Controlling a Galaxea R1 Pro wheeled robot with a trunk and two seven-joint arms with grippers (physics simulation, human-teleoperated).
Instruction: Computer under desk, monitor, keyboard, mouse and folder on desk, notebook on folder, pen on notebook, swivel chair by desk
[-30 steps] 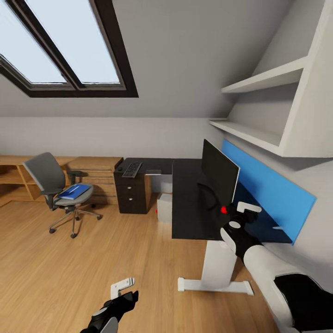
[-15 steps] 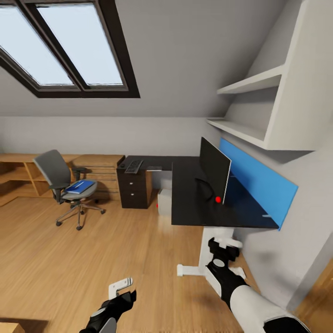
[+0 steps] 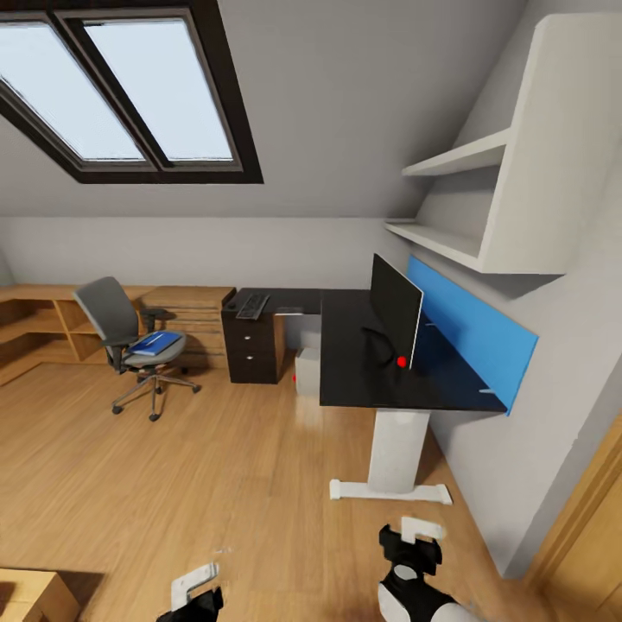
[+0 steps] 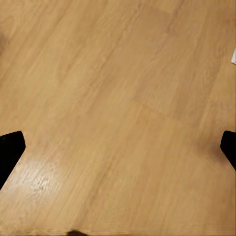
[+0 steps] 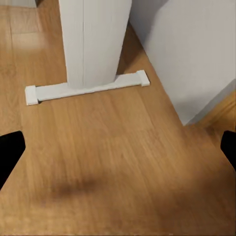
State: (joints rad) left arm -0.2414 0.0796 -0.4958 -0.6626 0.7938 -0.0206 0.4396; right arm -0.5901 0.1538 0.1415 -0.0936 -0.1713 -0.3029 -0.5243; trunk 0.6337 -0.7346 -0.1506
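Folder (image 3: 155,343) lies on the swivel chair (image 3: 130,341), monitor (image 3: 395,321) upright on the bench (image 3: 358,380), both tools (image 3: 197,588) (image 3: 415,537) spread apart above the floor.

The black-topped counter (image 3: 350,371) on its white pedestal leg serves as the landmark. The dark monitor (image 3: 395,309) stands upright on it, near its rear edge by the blue wall panel. The keyboard (image 3: 252,304) lies flat on the counter's far wing, above the dark drawers. The pale computer (image 3: 306,371) sits on the floor under the counter. The grey swivel chair (image 3: 130,338) stands well apart from the counter, and the blue folder (image 3: 155,343) lies on its seat.
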